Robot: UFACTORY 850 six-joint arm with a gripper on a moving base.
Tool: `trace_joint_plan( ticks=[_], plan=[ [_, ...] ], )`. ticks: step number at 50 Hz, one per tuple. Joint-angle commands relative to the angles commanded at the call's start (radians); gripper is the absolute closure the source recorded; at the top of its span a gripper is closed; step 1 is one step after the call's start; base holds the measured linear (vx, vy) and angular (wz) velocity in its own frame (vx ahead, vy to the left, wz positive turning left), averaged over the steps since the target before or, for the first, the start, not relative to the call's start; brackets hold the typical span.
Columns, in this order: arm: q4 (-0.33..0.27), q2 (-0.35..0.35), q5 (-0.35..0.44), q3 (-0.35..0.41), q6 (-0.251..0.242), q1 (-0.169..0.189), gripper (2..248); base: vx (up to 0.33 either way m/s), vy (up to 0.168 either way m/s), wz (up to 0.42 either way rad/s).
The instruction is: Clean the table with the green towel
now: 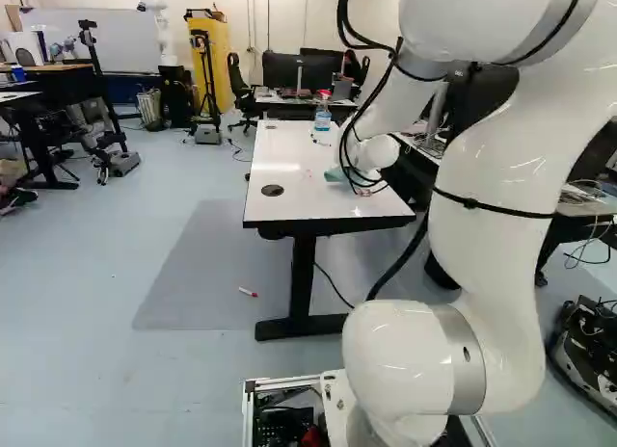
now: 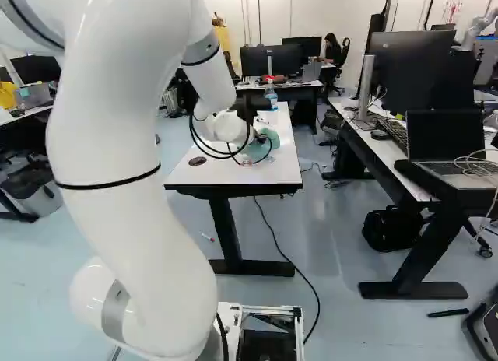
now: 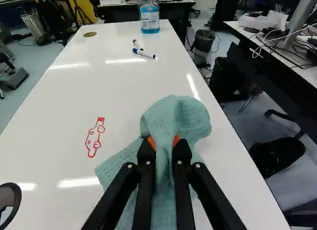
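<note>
The green towel (image 3: 176, 113) lies bunched on the white worktop (image 3: 54, 108), clasped between both fingers of the claw (image 2: 254, 131). Beside the towel is a red drawing (image 3: 95, 137); farther ahead lie two markers (image 3: 143, 53), with a bottle (image 3: 149, 17) of blue liquid upright beyond them.
</note>
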State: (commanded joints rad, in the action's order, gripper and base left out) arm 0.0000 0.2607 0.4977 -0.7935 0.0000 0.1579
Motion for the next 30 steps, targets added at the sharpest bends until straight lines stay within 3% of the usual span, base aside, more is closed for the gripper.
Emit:
trace_joint_plan(
  ticks=[30],
  plan=[
    [0.0, 0.025, -0.013, -0.004, 0.0, 0.0, 206, 0.0, 0.0, 0.0]
  ],
)
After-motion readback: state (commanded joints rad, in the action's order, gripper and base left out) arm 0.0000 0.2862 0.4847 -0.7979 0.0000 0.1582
